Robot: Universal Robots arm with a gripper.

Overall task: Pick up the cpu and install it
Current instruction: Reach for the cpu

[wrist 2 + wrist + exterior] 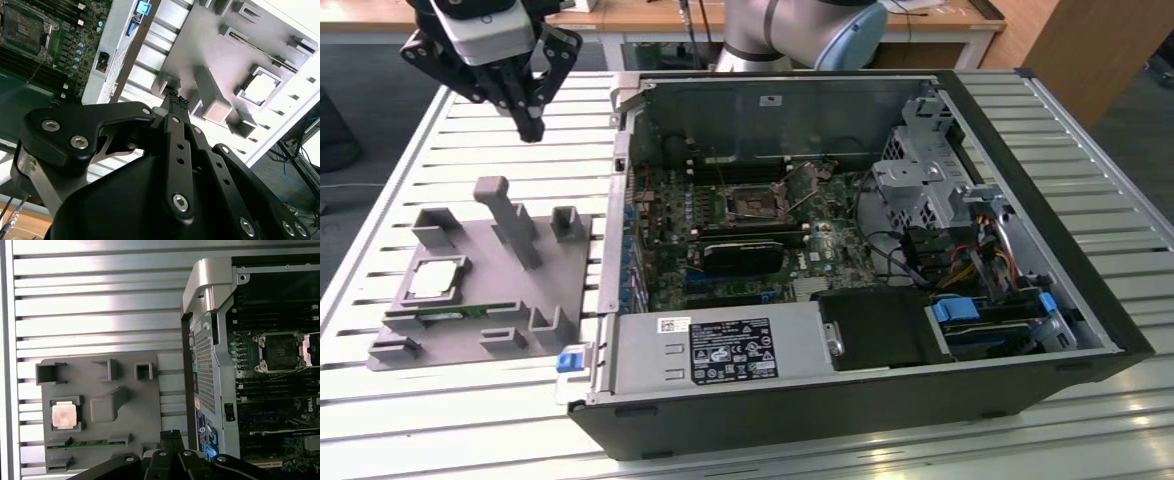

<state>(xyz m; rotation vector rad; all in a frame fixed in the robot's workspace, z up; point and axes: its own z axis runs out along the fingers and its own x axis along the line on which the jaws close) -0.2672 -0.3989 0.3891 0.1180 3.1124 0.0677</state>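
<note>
The cpu [438,277], a small square chip with a dull silver top, lies in a recess of the grey plastic fixture [520,300] on the exterior view's left. It also appears in both wrist views [260,87] [64,415]. My gripper [530,131] hangs high above the slatted table, behind the fixture and well apart from the cpu. Its black fingers [177,100] are pressed together with nothing between them. The empty processor socket [750,203] sits open on the motherboard inside the computer case, and both wrist views [280,351] [20,27] show it.
The open computer case [854,330] lies on its side beside the fixture, its metal wall [207,285] rising between them. A thin green memory stick [90,443] rests in a slot of the fixture. Upright posts [507,215] stand on the fixture near the cpu.
</note>
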